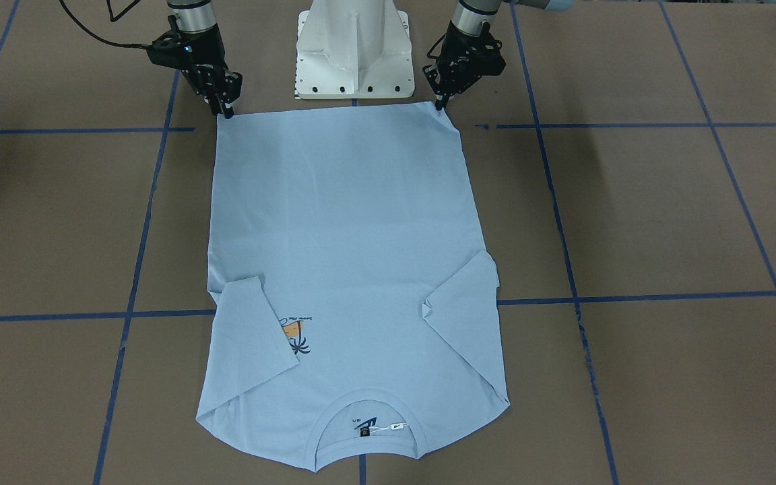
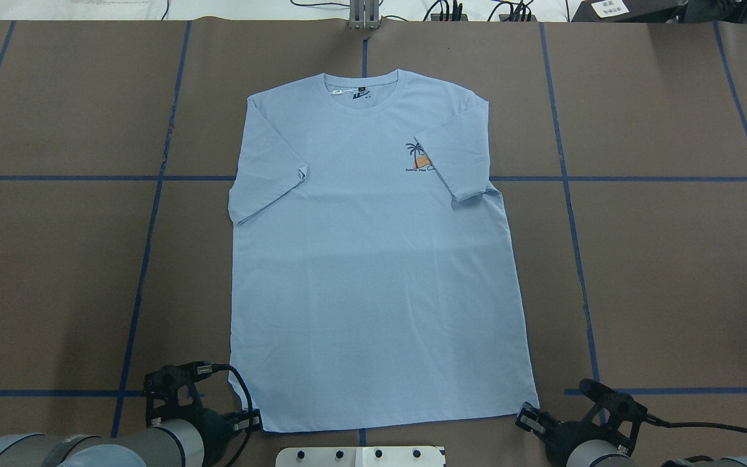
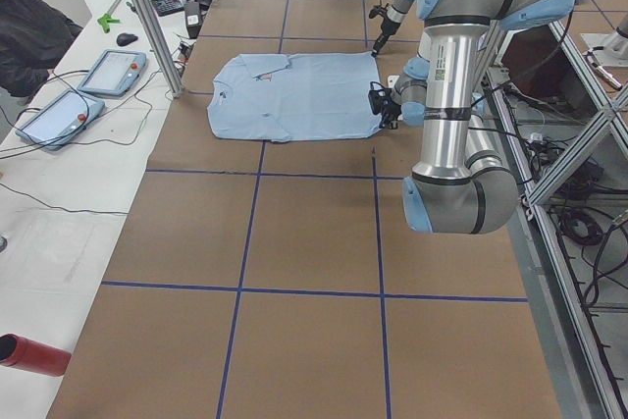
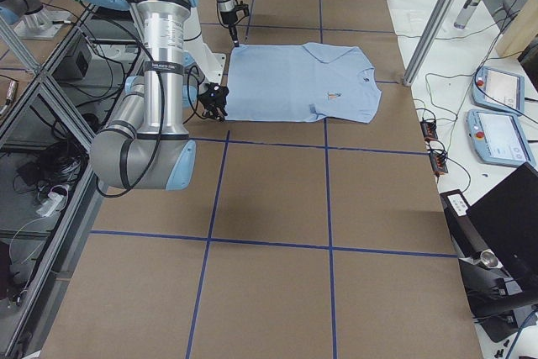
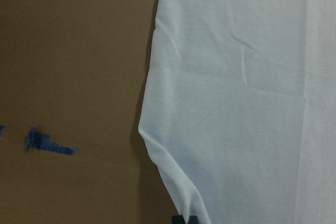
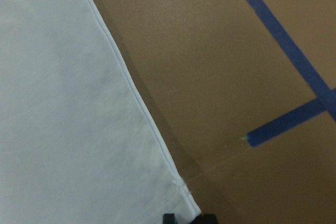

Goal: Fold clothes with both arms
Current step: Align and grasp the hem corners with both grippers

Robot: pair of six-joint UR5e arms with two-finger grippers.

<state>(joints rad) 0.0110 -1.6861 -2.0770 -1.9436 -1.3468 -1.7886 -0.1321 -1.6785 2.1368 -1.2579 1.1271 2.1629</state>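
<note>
The light blue T-shirt (image 1: 347, 222) (image 2: 373, 272) lies flat and face up on the brown table, collar at the far end and hem toward the robot. Both sleeves are folded inward, and the right one covers part of the palm print (image 2: 417, 157). My left gripper (image 1: 440, 104) (image 2: 253, 421) is shut on the hem's left corner, whose edge (image 5: 157, 150) fills the left wrist view. My right gripper (image 1: 228, 113) (image 2: 526, 418) is closing on the hem's right corner (image 6: 184, 203). Both corners rest low at the table.
The white pedestal base (image 1: 354, 60) stands just behind the hem, between the arms. Blue tape lines (image 2: 153, 214) cross the brown surface. A person (image 3: 29, 36), tablets (image 3: 108, 71) and a metal post (image 3: 147, 17) are at the far side; a red bottle (image 3: 29, 355) lies on the side bench.
</note>
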